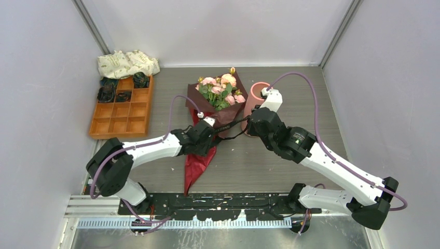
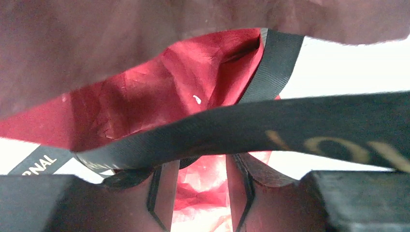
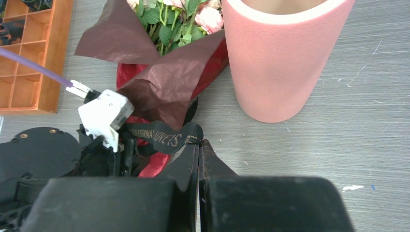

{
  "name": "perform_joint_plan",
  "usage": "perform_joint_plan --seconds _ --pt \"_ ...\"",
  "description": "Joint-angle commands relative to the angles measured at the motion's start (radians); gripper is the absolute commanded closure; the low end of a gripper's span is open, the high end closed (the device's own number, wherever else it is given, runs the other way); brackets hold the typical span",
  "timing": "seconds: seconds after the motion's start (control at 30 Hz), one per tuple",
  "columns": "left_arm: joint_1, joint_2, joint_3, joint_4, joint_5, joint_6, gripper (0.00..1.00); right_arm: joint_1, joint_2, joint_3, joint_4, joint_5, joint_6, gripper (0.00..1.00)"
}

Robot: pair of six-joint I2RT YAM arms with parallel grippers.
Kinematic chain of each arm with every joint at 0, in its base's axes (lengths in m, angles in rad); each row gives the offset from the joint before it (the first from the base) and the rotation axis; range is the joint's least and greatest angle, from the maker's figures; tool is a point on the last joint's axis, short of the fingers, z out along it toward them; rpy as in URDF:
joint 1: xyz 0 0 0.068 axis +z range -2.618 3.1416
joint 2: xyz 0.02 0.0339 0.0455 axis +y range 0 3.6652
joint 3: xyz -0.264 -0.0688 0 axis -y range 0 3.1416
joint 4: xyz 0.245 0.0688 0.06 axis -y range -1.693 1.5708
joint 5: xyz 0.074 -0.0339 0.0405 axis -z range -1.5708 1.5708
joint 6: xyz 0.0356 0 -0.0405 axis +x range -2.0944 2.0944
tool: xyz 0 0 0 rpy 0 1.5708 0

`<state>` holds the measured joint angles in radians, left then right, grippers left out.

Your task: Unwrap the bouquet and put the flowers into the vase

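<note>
On the bench [image 1: 249, 161], just beside the vase [image 1: 253, 106], the bouquet [image 1: 218, 96] lies on its side so your right fingers [image 3: 212, 166] — shut tight on the black ribbon [image 3: 164, 137] — can pull the tie loose, while your left fingers [image 2: 164, 193] stand part open at the ribbon over the wrap, seemingly to grip it too.

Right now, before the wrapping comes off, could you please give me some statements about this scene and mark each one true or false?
1. The vase stands upright beside the bouquet. True.
2. The flowers are in the vase. False: they sit in the maroon wrap.
3. The right pincer is shut on the black ribbon. True.
4. The orange tray is right of the vase. False: it lies left of the bouquet.
</note>
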<state>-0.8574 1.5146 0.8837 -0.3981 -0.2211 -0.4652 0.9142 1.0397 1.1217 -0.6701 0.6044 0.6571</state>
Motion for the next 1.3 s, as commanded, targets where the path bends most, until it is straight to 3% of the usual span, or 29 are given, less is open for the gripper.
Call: perform_joint_plan --seconds 0.0,0.1,0.4,0.9,1.07,1.27 --pt "-0.006 0.040 0.009 0.053 -0.027 -0.017 0.59 -0.001 -0.020 0.007 0.050 0.013 0.001 0.99" --pt "-0.006 0.079 0.012 0.062 -0.033 -0.027 0.62 0.000 -0.024 0.004 0.050 0.014 0.002 0.99" --pt "-0.011 0.111 0.033 -0.010 -0.147 -0.112 1.00 0.000 -0.044 -0.017 0.045 0.030 0.012 0.99" --pt "0.003 -0.452 0.052 -0.339 -0.368 -0.187 1.00 -0.004 -0.102 -0.062 -0.085 0.164 0.046 0.99" --pt "0.031 -0.544 0.052 -0.448 -0.472 -0.241 1.00 -0.008 -0.120 -0.049 -0.240 0.284 0.111 0.98" --pt "0.058 -0.634 0.083 -0.643 -0.656 -0.428 1.00 -0.015 -0.171 -0.019 -0.519 0.455 0.307 0.94"
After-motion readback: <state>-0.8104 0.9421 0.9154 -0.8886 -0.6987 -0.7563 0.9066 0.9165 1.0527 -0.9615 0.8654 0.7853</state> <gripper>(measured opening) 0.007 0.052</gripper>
